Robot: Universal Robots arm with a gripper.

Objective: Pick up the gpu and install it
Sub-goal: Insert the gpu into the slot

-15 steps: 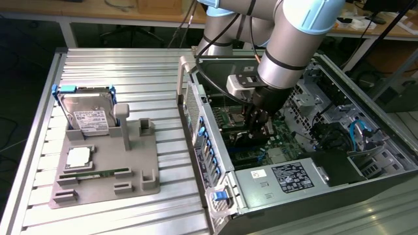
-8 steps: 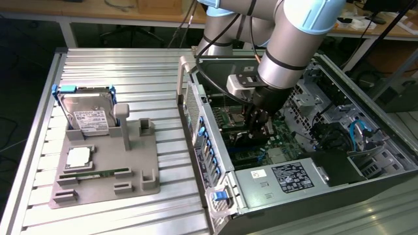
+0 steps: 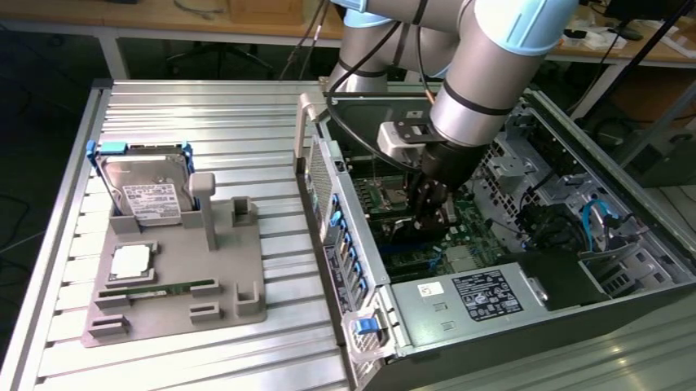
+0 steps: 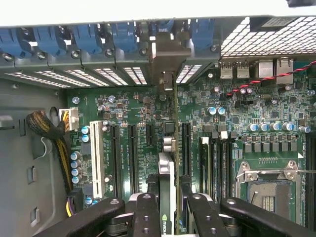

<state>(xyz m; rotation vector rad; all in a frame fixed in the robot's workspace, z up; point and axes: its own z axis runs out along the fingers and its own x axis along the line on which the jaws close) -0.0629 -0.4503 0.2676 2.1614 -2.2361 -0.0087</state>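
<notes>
While the hand [image 4: 168, 198] grips the gpu [image 4: 167, 173] edge-on between its two fingers, closed on the card's upper edge, the work stands at the install step: pickup is done and the card hangs inside the open computer case [image 3: 636, 244], over the motherboard [image 4: 237, 123]. Its silver bracket [image 4: 170, 54] sits against the rear wall among the blue slot latches [image 4: 123, 37]. Whether the card's lower edge touches a slot I cannot tell.

By my judgement, seating calls for the card to stay upright and parallel to the long black slots [image 4: 116, 153], with the bracket kept in its own rear opening.

Obstacles are close: neighbouring slots lie just beside the card on either side, and a yellow-and-black cable bundle [image 4: 49, 133] lies well off to one side.

Seen from the exterior view, the power supply [image 3: 478, 297] lies at five o'clock from the hand [image 3: 433, 213]. On the bench [image 3: 218, 114], at nine o'clock from the case, a grey fixture [image 3: 234, 305] carries a hard drive [image 3: 147, 191] at its eleven o'clock corner and a green memory stick [image 3: 163, 289] near seven o'clock, both well apart from the work.
</notes>
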